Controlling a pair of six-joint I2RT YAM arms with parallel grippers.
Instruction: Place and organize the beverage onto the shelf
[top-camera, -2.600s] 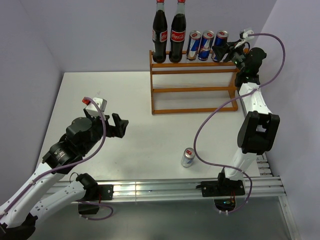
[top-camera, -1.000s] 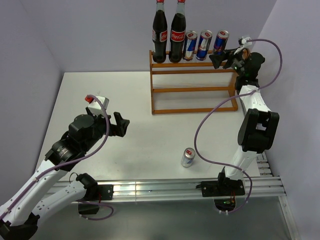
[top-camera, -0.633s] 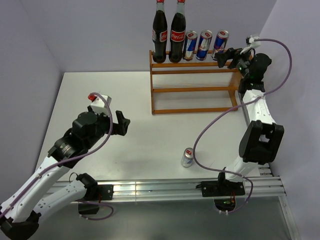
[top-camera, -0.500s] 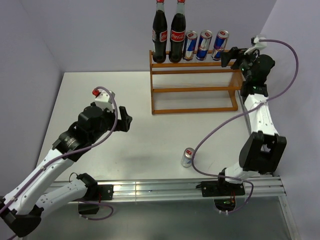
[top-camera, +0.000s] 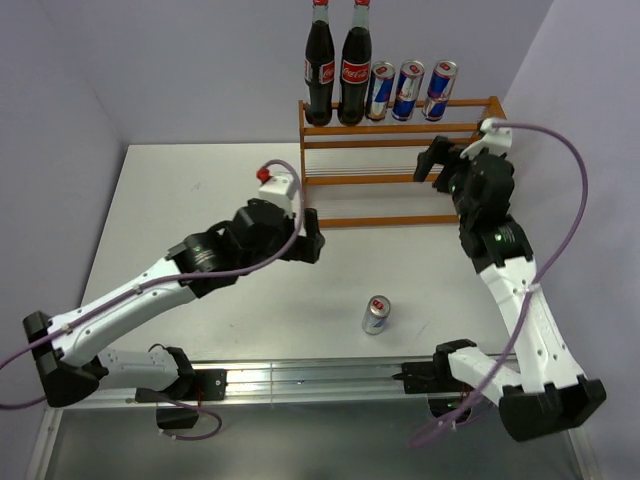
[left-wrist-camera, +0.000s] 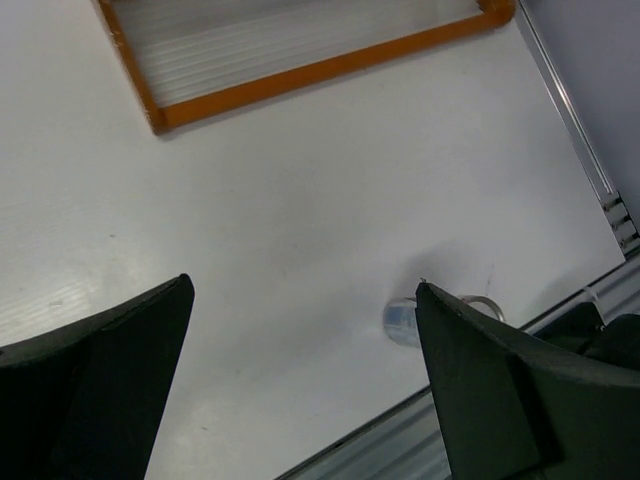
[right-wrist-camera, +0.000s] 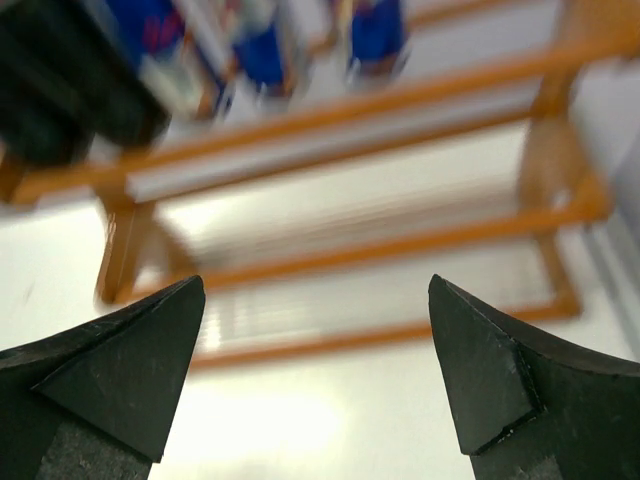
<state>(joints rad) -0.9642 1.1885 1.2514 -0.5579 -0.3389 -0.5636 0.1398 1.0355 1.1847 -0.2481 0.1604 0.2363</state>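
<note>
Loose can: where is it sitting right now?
In the top view, the loose can stands on the table near the front edge, right of centre, well in front of the shelf, with nothing touching it.

Blur is smearing the right wrist view, and picture edges are cropping much of the rest.

In the right wrist view the shelf (right-wrist-camera: 330, 250) is showing only as soft orange bars. The cans (right-wrist-camera: 262, 50) on its top tier are running past the top edge, and a dark shape at the upper left is too smeared to identify. The bottom edge is cutting off both fingers (right-wrist-camera: 110, 370) of the right tool (right-wrist-camera: 316, 285). In the left wrist view the top edge is cropping the shelf to its bottom frame. The left tool (left-wrist-camera: 302, 290) is losing its fingers off the lower corners, and one is covering part of the lone can (left-wrist-camera: 403, 323), too small to read. From above, the top edge is clipping the bottles (top-camera: 320, 62), while both tools are hiding the shelf's ends.
</note>
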